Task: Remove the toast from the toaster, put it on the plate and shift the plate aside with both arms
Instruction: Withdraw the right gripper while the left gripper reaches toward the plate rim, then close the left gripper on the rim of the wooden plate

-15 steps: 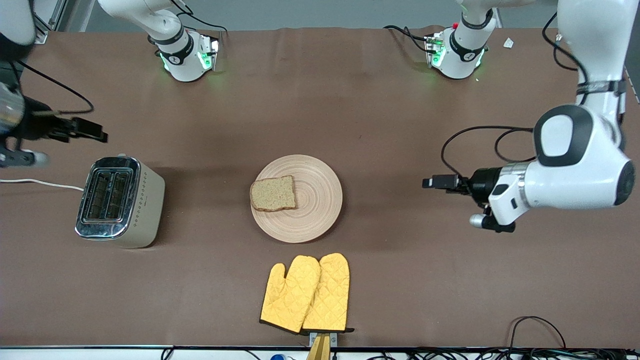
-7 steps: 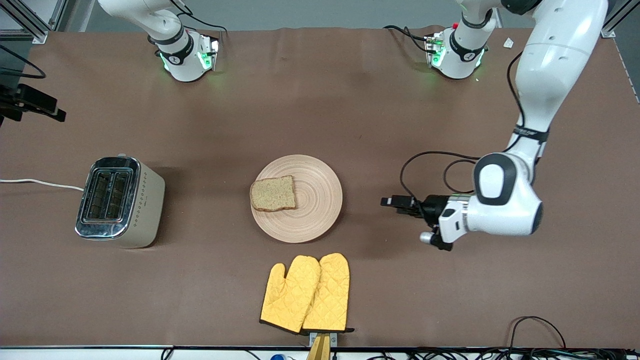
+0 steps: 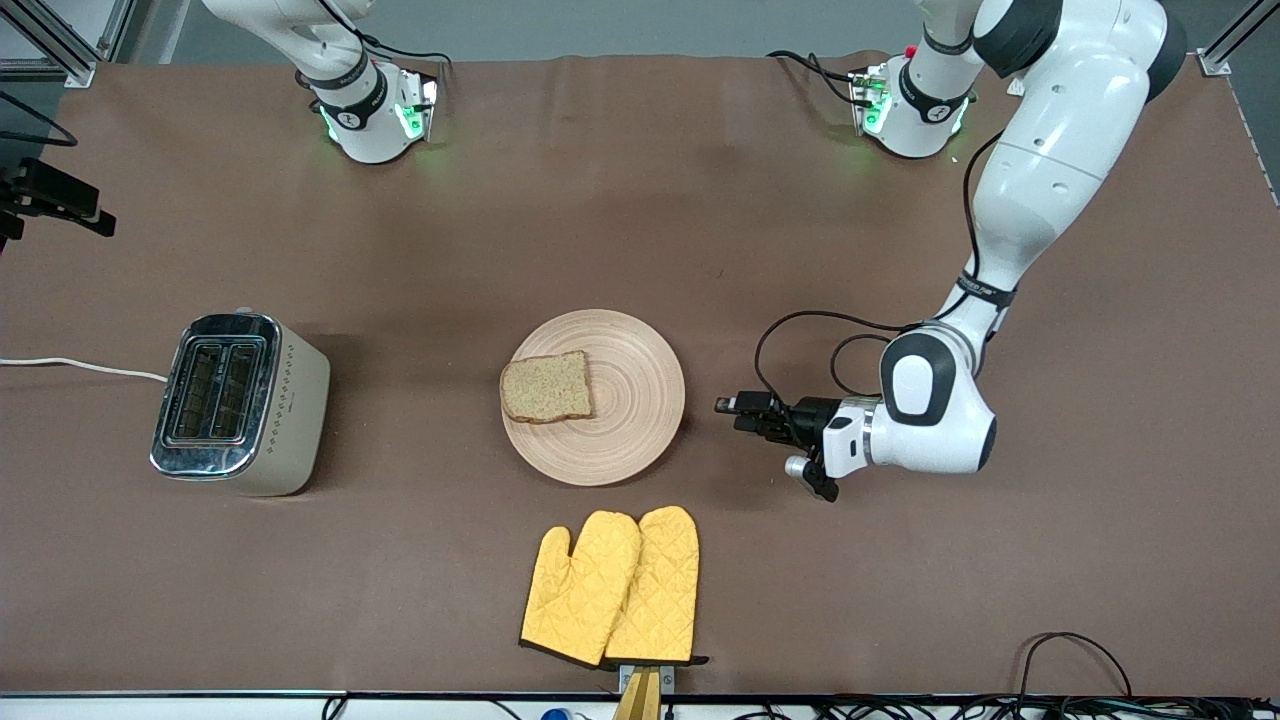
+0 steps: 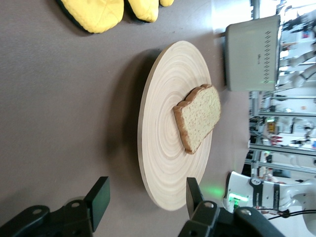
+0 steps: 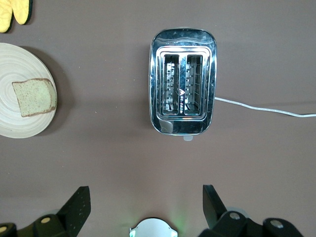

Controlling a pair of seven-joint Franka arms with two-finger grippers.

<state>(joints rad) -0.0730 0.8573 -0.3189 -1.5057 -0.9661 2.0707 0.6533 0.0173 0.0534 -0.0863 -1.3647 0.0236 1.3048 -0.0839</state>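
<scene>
The toast (image 3: 546, 387) lies flat on the round wooden plate (image 3: 630, 400) at the table's middle, on the side toward the right arm's end. My left gripper (image 3: 730, 409) is low beside the plate's rim toward the left arm's end, open and empty. In the left wrist view its fingers (image 4: 98, 202) straddle the plate's near rim (image 4: 148, 148) without touching, with the toast (image 4: 197, 118) farther in. My right gripper (image 3: 60, 195) is high at the right arm's end, open and empty (image 5: 145, 205). It looks down on the plate (image 5: 15, 118) and toast (image 5: 34, 97).
A cream and chrome toaster (image 3: 240, 403) with empty slots stands toward the right arm's end, its white cord (image 3: 80, 365) running off the table; it also shows in the right wrist view (image 5: 182, 101). A pair of yellow oven mitts (image 3: 612, 587) lies nearer the front camera than the plate.
My left gripper has swung in toward the plate and come down beside its rim. My right gripper has drawn back from over the toaster toward the table's end.
</scene>
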